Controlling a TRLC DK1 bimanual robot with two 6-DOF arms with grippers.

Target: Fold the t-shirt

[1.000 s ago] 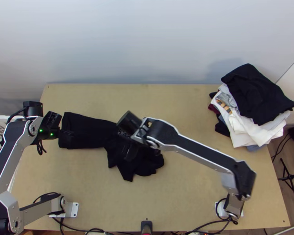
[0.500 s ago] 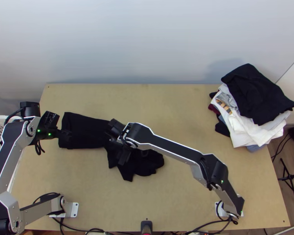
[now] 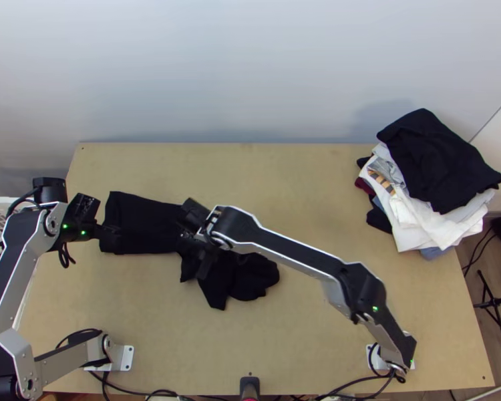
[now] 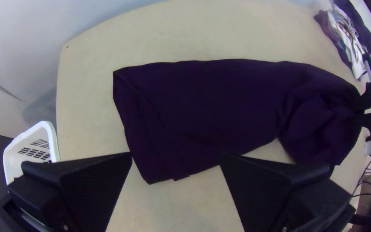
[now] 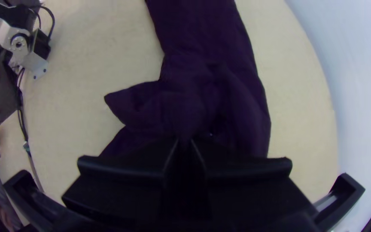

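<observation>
My R hand point(image 5: 185, 140) is clamped on the bunched tee point(image 4: 220, 103), L hand point(image 4: 176, 154) wide apart; pulling w/o L pinning could skew folds.

No legible text or labels.

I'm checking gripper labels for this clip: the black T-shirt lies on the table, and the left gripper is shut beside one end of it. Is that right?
Not quite: the left gripper is open, its fingers well apart, as the left wrist view shows. It is at one end of the black T-shirt on the table.
</observation>
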